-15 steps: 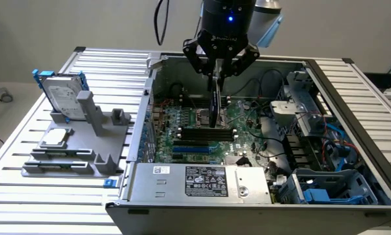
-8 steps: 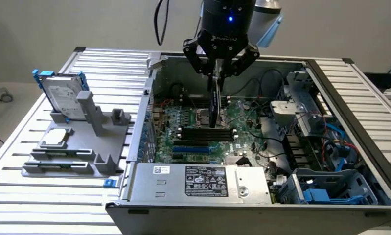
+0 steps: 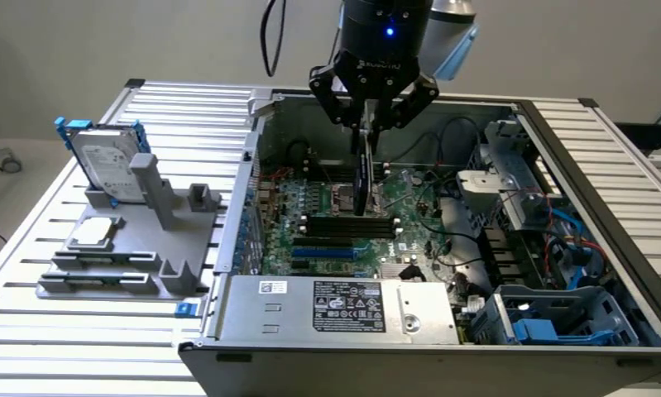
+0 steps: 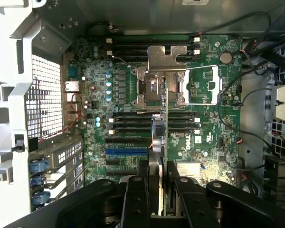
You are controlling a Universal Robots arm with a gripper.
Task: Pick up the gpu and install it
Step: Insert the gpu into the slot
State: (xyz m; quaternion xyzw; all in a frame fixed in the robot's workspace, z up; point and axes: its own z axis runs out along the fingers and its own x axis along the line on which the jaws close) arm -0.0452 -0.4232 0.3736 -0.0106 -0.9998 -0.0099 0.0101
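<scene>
Exterior view: the arm points straight down into the open computer case (image 3: 419, 368), its pincer (image 3: 370, 124) pinching the gpu (image 3: 362, 178) by its top edge. The card hangs upright just above the motherboard (image 3: 319, 207). A hard drive (image 3: 104, 165) stands on the counter (image 3: 76, 347) at the exterior view's left.

Wrist view: the gpu (image 4: 160, 137) appears edge-on between the pincer (image 4: 161, 173) fingers, over the memory slots (image 4: 133, 124) near the CPU socket (image 4: 159, 90).

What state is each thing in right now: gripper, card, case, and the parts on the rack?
gripper: shut on the gpu.
gpu: held upright, edge down, over the motherboard inside the case; apparently not yet seated.
computer case: side open, interior exposed.
hard drive: standing upright in the gray rack, outside the case.
silver chip: lying flat on the gray rack.
</scene>
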